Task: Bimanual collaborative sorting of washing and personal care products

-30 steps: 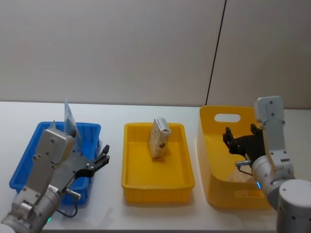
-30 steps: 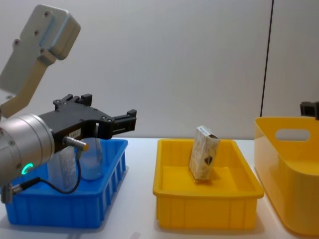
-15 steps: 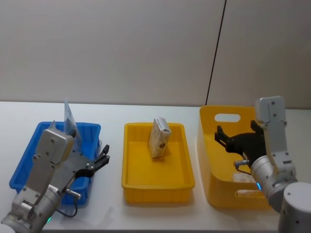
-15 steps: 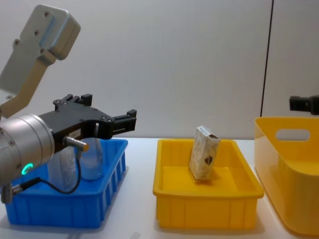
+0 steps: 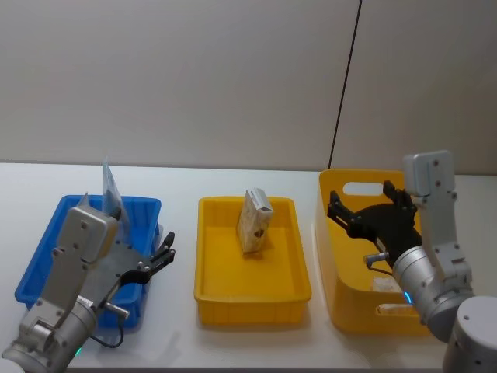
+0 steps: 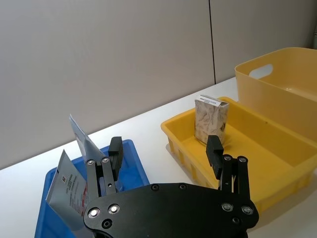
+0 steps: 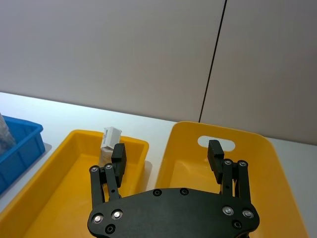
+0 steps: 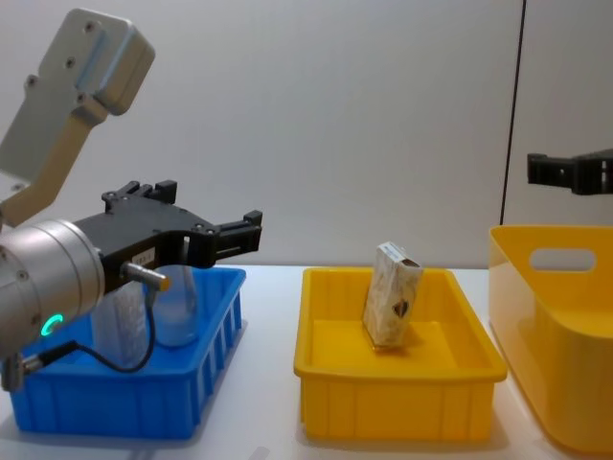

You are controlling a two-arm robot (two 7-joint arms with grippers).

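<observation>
The jaws are wide open and empty on the left gripper (image 5: 165,250) by the blue box (image 5: 144,203) with the tube (image 5: 109,185) and on the right gripper (image 5: 360,200) above the tall yellow tub (image 5: 365,312), and a beige carton (image 5: 254,221) leans in the middle tray (image 5: 250,306).

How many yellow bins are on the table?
2. A shallow yellow tray sits in the middle; a taller yellow bin stands on the right.
</observation>
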